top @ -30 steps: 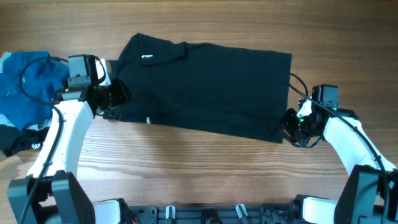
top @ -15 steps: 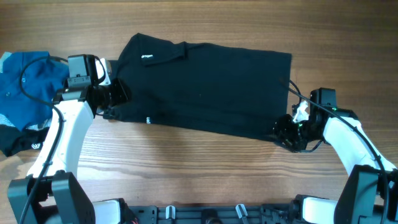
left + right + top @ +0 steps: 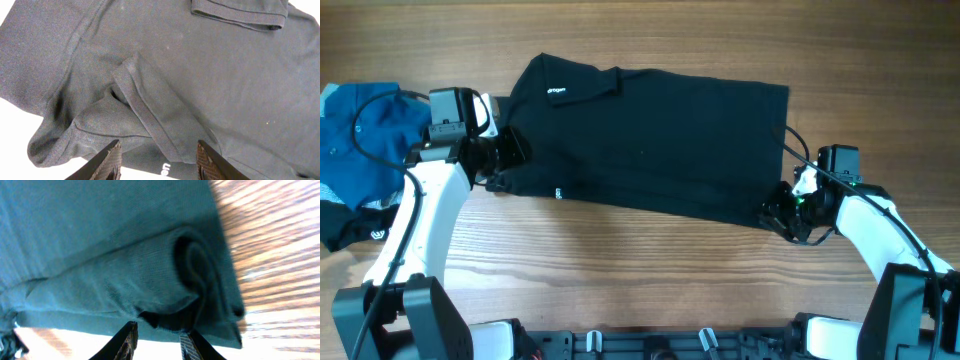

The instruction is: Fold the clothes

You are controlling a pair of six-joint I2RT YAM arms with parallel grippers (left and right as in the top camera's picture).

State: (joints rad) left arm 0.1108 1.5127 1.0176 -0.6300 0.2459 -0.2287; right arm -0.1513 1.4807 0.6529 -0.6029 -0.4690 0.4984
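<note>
The large black collared shirt point(image 3: 650, 135) lies folded flat across the middle of the table, its small white logo point(image 3: 557, 92) near the top left. My left gripper point(image 3: 506, 160) is at the shirt's left edge. In the left wrist view it is open point(image 3: 159, 156), with a bunched sleeve hem point(image 3: 145, 107) just ahead of the fingers. My right gripper point(image 3: 776, 212) is at the shirt's lower right corner. In the right wrist view its fingers point(image 3: 159, 336) stand apart just under the rolled corner of fabric point(image 3: 195, 275).
A blue polo point(image 3: 360, 130) lies bunched at the far left edge. A black white-lettered piece point(image 3: 355, 225) lies just below it. Bare wooden table point(image 3: 620, 270) shows in front of the shirt. The arm bases stand along the front edge.
My right gripper has moved left and slightly down, up to the shirt's lower right corner. The left arm and the shirt have not moved.
</note>
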